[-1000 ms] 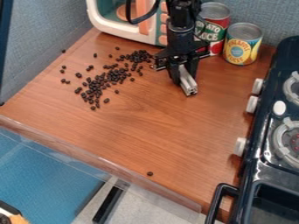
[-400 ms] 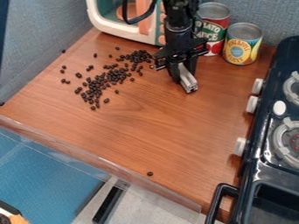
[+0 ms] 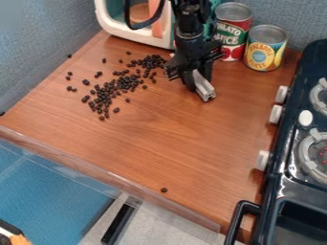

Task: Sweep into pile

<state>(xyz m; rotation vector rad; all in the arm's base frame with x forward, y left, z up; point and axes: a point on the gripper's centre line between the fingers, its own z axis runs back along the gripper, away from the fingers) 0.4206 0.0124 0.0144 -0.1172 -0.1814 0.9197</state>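
Many beans (image 3: 121,84), axis upper R to lower L; gripper (image 3: 201,83) jaws clamped on bar (image 3: 204,89) (prob. metal), pointing down.

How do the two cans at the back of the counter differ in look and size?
The red can has a red label with a green band, while the yellow can has a yellow and blue one. The red can stands farther back, close to the toy oven; the yellow can stands nearer the stove. The red can looks taller. Both are upright, with round metal tops.
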